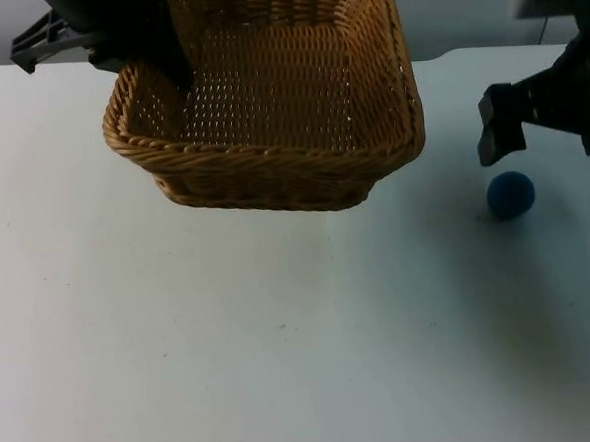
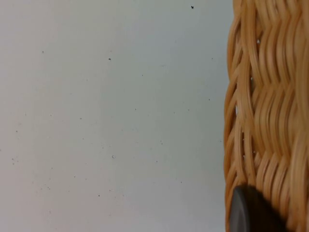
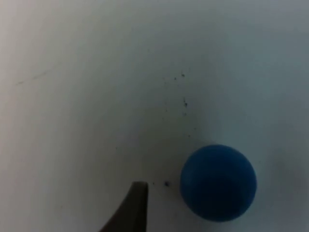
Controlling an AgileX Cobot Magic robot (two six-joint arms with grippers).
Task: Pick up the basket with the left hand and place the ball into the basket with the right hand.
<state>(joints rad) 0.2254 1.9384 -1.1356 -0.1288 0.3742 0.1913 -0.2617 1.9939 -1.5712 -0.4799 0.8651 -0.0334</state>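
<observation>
Above the worktop point(image 1: 184, 368), my left claw point(image 1: 170, 63) grips the basket point(image 1: 270, 132); my right claw point(image 1: 544, 116) hangs spread, empty, and must descend onto the ball point(image 1: 511, 194).

White table point(image 1: 232, 335) across most of the frame, faintly speckled, grey wall point(image 1: 453, 11) along the top edge, soft even light

place: lab/test bench | evidence: bare white table point(image 1: 234, 365) meeting grey partition wall point(image 1: 462, 10), black robot arm point(image 1: 558, 95) reaching in over it
</observation>
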